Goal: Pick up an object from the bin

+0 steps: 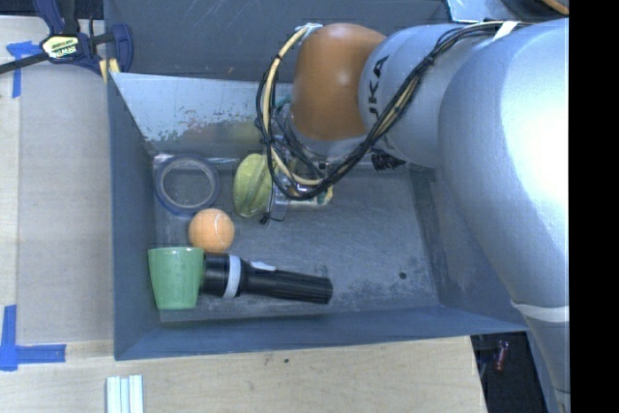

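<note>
**Gripper hanging beside a yellow-green oval**

The gripper [280,196] is hovering near the middle of the bin [387,237]. The yellow-green oval thing [251,186] is lying just at its 9 o'clock. I cannot tell how wide the gripper is standing. The oval is looking light, smooth and possibly slippery, so I am favouring its narrow waist.

The arm [464,102] reaches in from the right, with its gripper [280,200] at frame centre just beside a pale green oval thing [250,186]. In the bin's [131,237] lower left lie a clear ring [187,183], an orange ball [211,230], a green cup [175,278] and a black cylinder [280,284].
</note>
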Action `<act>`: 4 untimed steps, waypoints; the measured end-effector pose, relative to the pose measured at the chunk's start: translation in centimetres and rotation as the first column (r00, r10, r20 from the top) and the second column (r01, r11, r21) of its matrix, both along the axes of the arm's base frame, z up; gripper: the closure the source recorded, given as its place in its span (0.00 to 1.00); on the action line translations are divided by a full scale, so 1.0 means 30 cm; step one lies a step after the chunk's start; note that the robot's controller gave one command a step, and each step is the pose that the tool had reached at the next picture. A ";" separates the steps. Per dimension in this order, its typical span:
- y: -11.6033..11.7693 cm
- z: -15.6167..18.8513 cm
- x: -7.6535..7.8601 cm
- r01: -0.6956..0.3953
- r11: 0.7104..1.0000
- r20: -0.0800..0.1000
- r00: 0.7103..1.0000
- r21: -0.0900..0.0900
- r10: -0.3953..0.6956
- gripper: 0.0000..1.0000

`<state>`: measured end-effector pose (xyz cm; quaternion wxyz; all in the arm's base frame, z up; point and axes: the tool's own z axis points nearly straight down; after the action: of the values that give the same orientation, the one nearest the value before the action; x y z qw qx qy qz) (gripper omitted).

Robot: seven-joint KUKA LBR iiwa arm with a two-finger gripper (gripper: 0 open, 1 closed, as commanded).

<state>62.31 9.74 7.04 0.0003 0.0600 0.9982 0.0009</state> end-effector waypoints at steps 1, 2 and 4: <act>0.072 0.161 -0.004 -0.142 0.990 0.022 0.990 -0.005 0.142 0.00; 0.025 0.099 0.005 -0.499 0.867 0.007 0.867 -0.003 0.499 0.00; 0.287 0.009 -0.051 -0.733 0.679 -0.014 0.680 -0.036 0.733 1.00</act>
<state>60.77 18.35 7.32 0.0021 -0.3445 0.9386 -0.0184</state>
